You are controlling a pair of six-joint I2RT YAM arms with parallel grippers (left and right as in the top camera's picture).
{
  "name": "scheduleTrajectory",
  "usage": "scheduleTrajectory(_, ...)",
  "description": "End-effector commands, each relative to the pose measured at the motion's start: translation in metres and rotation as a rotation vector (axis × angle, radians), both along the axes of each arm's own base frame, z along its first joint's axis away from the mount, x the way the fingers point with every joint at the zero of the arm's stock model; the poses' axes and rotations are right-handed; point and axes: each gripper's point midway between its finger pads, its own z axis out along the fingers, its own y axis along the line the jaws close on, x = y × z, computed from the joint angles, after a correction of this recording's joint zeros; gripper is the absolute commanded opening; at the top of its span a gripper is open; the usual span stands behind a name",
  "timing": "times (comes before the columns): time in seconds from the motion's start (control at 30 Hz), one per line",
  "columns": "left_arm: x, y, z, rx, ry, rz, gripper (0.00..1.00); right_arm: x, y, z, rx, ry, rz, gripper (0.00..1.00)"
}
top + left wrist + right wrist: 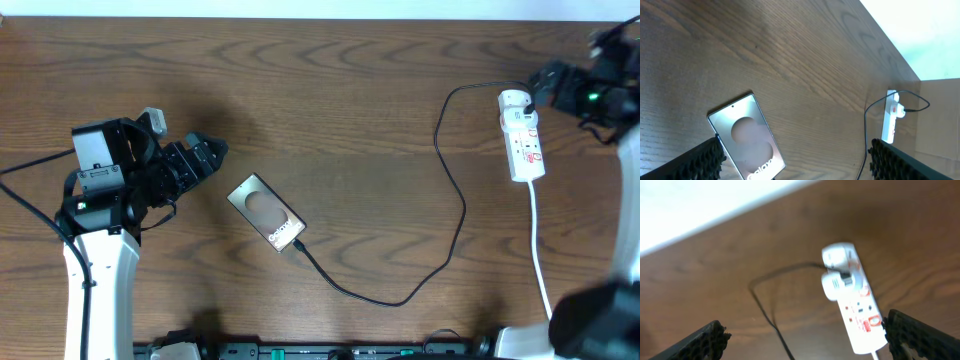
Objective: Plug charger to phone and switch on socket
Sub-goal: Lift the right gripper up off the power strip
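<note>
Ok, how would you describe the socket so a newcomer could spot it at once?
On the wooden table, look to the right side in the overhead view. The socket lies there: a narrow white strip with red marks and a round white plug on its far end. Its neighbour, the charger, is a thin black looping cable.

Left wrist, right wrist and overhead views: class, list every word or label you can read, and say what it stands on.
"Galax": white lettering on the phone, cut off at the picture's edge.
Red marks on the socket: too blurred to read.
</note>
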Motion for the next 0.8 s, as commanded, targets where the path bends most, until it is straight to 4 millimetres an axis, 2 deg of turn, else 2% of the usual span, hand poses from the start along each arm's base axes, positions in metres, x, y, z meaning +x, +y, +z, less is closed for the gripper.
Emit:
scheduleTrajectory(0.0,0.002,0.002,0.005,0.018,-0.016,0.002,0.91,-0.013,0.0,0.017,-0.025,-0.017,-0.034,0.99)
scheduleTrajectory(0.13,0.002,0.002,0.005,0.018,-0.015,0.003,0.9,-0.02,0.002,0.027,-0.033,-0.037,-0.035,0.99)
scheduleTrajectory(0.77,0.002,0.002,0.004,0.018,-0.015,0.002,0.91,-0.02,0.002,0.024,-0.03,-0.027,-0.035,0.99)
